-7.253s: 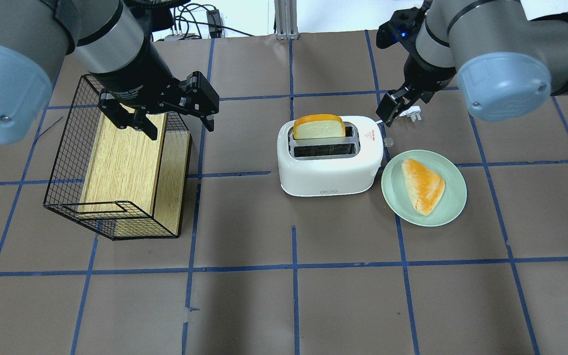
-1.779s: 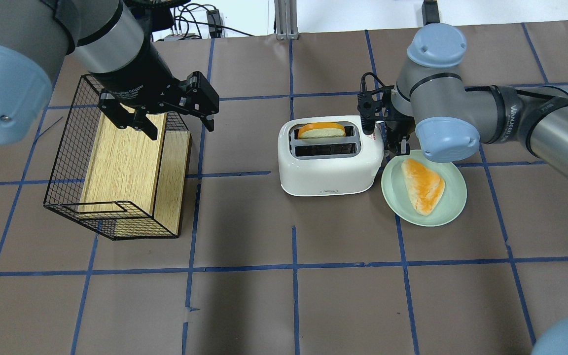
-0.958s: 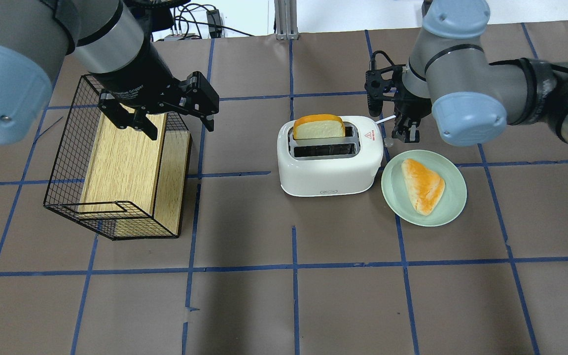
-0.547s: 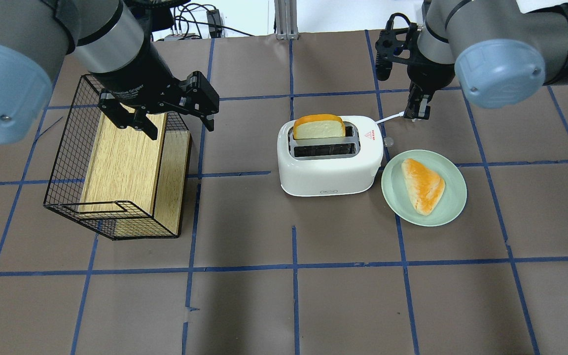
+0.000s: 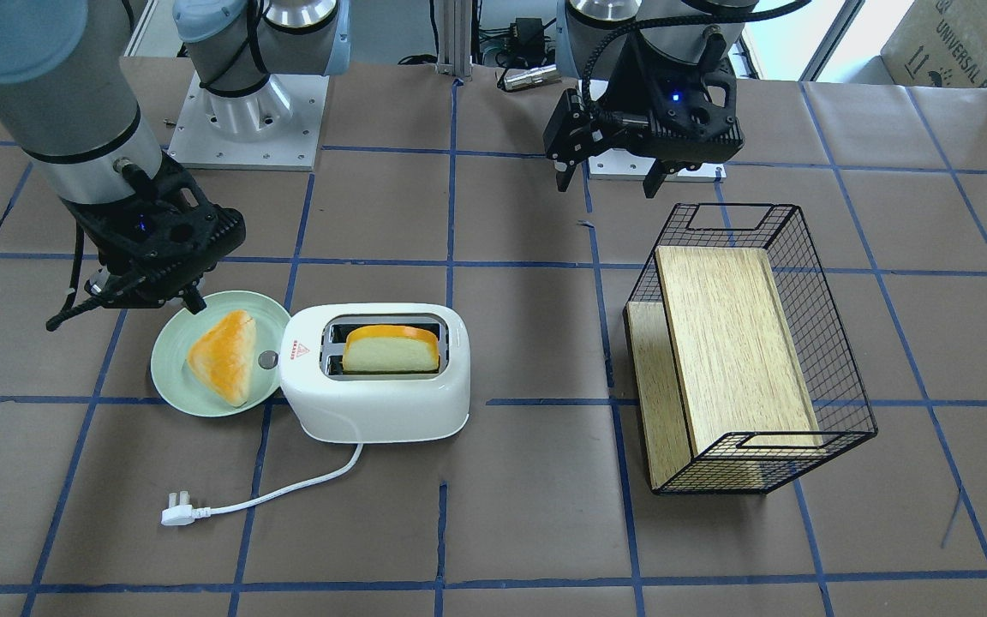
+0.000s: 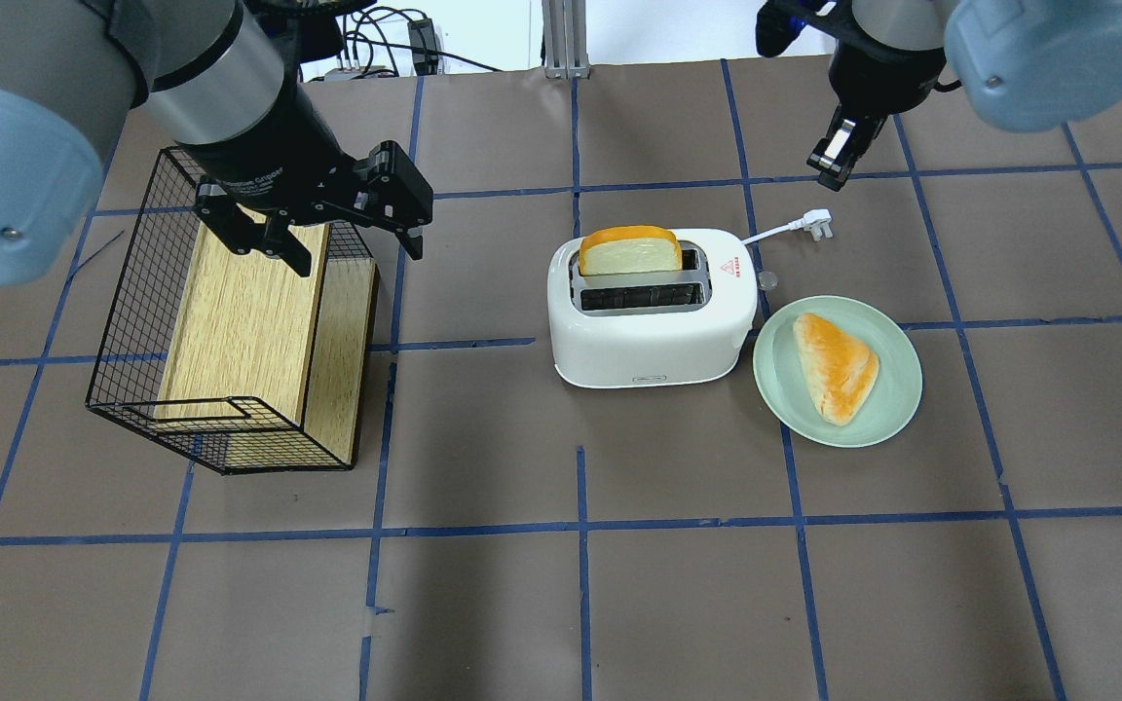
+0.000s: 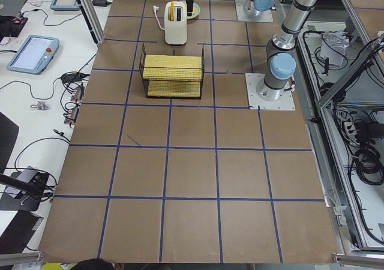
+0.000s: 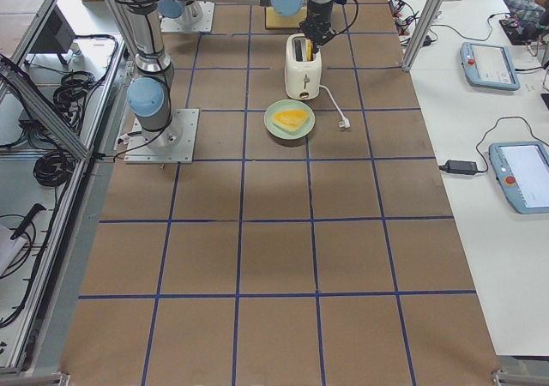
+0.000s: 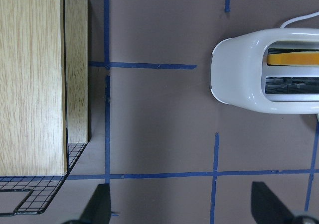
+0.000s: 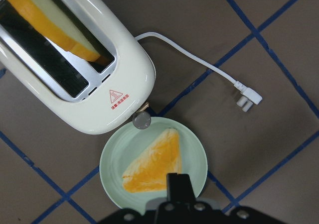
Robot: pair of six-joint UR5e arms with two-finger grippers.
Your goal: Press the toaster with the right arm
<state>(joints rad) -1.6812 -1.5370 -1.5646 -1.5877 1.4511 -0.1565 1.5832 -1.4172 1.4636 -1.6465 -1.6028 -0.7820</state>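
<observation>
The white toaster (image 6: 654,316) stands at mid-table with a bread slice (image 6: 629,251) standing high in its far slot; the near slot is empty. Its red triangle mark (image 10: 117,95) and grey knob (image 10: 141,120) are at its right end. Its cord runs to a plug (image 6: 817,226) lying on the table. My right gripper (image 6: 839,156) is shut and empty, raised above the table behind and to the right of the toaster, apart from it. It also shows in the front view (image 5: 189,296). My left gripper (image 6: 356,248) is open and empty over the wire basket's far end.
A green plate (image 6: 897,389) with a triangular pastry (image 6: 836,365) touches the toaster's right end. A black wire basket (image 6: 123,321) holding a wooden box (image 6: 244,331) stands at the left.
1.8 s ago my right gripper was down at the toaster's right end and the bread sat low. The bread then rose again. The right gripper lifted away toward the back right. The left arm stayed still.
</observation>
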